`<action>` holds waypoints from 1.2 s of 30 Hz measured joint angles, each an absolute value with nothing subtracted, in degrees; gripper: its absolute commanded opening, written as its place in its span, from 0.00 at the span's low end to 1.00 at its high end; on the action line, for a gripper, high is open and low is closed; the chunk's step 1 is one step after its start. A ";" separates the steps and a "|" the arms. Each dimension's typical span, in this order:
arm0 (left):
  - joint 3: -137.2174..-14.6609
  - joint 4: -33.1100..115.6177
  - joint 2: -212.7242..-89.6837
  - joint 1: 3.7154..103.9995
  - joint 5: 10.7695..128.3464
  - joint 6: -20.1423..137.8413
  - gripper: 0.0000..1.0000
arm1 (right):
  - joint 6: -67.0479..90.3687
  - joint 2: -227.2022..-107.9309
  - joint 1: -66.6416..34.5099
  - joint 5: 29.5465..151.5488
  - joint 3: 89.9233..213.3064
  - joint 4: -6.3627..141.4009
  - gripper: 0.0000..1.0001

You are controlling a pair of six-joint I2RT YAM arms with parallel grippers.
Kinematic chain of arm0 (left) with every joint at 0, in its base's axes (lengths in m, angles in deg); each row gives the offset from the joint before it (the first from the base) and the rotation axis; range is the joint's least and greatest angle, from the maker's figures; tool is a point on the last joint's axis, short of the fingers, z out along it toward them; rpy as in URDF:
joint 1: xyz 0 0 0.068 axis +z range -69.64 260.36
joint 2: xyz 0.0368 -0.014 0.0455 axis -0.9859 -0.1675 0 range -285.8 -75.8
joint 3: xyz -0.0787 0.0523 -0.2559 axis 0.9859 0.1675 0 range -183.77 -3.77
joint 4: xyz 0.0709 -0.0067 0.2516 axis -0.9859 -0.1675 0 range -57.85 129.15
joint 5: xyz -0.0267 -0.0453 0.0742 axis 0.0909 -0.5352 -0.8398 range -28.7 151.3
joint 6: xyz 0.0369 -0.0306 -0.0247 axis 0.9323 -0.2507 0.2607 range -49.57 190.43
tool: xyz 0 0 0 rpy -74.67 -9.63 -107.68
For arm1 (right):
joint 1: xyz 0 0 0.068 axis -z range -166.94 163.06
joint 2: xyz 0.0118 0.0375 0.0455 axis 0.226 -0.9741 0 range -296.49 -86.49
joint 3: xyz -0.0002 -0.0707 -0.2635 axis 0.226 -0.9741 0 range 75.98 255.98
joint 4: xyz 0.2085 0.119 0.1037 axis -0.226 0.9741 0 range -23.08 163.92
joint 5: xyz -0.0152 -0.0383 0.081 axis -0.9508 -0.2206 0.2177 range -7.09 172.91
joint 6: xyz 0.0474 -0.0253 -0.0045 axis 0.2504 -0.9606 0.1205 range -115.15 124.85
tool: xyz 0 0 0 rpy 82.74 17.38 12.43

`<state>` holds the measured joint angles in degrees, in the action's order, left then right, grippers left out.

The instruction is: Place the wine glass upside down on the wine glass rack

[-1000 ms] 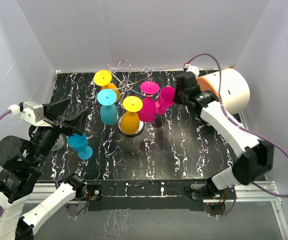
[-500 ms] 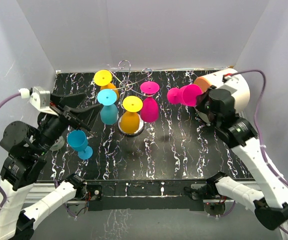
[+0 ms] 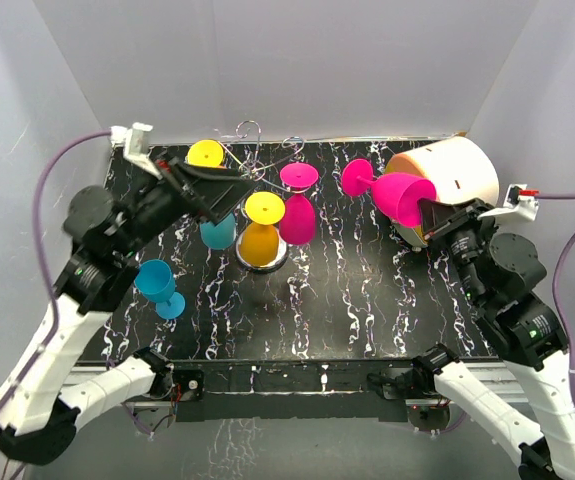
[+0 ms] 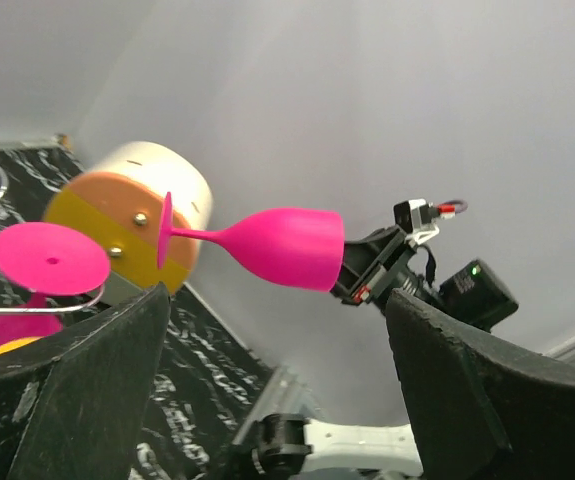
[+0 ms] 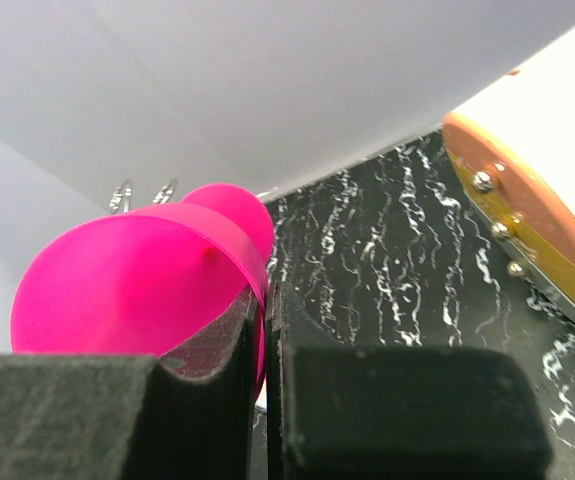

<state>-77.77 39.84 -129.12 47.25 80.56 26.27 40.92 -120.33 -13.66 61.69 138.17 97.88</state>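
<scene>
The magenta wine glass (image 3: 402,195) is gripped by the right tool (image 3: 429,212), whose jaws are pinched shut on the rim of the bowl, one inside and one outside. The glass is carried on its side in the air over the right part of the surface (image 3: 367,300), just in front of the white-and-orange cylinder (image 3: 457,175) and well apart from the wine glass rack (image 3: 283,257). The stem and foot are pointed towards the rack. A rim grip is judged to have been chosen so that the stem and foot are left free to be taken by the left tool. The bowl has yet to be turned downward.

The rack is set near the middle of the surface, and four glasses are already hung on it, among them a magenta one (image 3: 297,210) on the side facing the carried glass. The left tool (image 3: 239,192) is opened wide with nothing in it and is raised beside the rack's left side, apparently on its way to take the carried glass. A teal glass (image 3: 157,285) is left near the left edge.
</scene>
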 measured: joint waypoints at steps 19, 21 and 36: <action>-86.51 54.57 -152.13 36.89 73.88 1.70 0.73 | 42.45 -113.47 -13.66 64.67 132.43 78.13 0.00; -86.53 54.57 -152.64 36.89 72.02 -0.25 0.68 | 42.73 -113.49 -13.66 64.67 132.43 77.29 0.00; -86.51 56.25 -157.38 34.40 67.82 -5.01 0.44 | 45.75 -116.51 -13.66 66.28 132.30 74.41 0.00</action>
